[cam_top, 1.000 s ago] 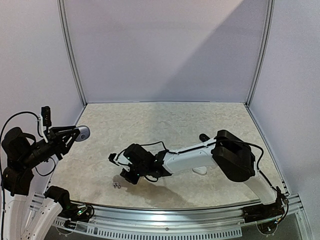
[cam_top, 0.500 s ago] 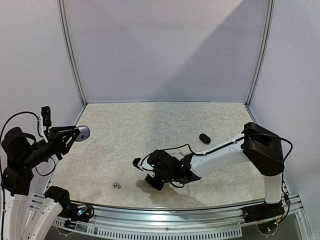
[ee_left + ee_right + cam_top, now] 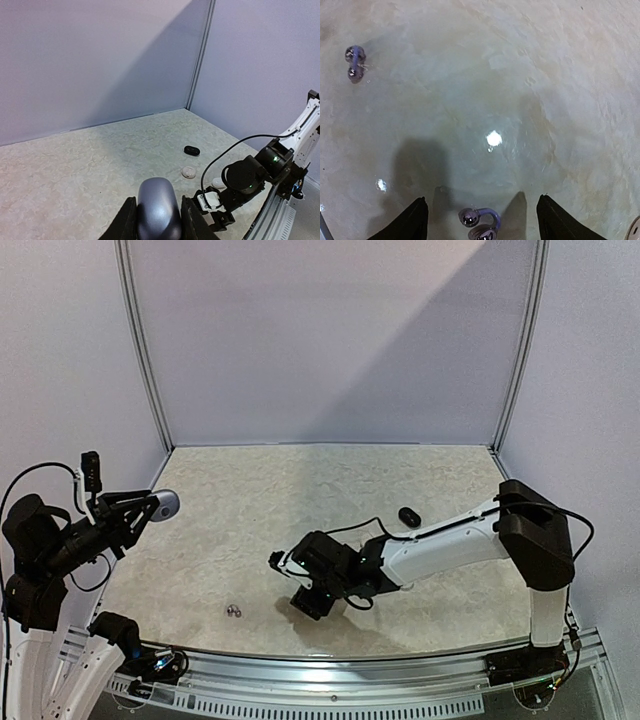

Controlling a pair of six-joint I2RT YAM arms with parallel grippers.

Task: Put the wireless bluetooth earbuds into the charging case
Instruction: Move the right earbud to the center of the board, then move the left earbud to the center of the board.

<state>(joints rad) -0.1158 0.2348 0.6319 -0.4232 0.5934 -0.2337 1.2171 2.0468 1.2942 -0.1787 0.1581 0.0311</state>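
- Two earbuds countable, on the table (image 3: 330,480): one right between the fingers of the right gripper (image 3: 481,202), second well off to the left, by the near edge.
- Jaws of right gripper spread wide, gripping nothing; bud just lying in the gap.
- Tiny, glossy, rounded, probably very light. Expect slipping or squirting out under a hard pinch.
- Best pinched across the bud body, gentle close, one at a time.
- Clamped narrow in left gripper (image 3: 159,220): lavender case (image 3: 158,202), held up off the table at far left. Looks closed; contents not visible.
- Also black case (image 3: 409,516) and white case (image 3: 189,172) on the right of the table, apparently shut; nothing seen inside.
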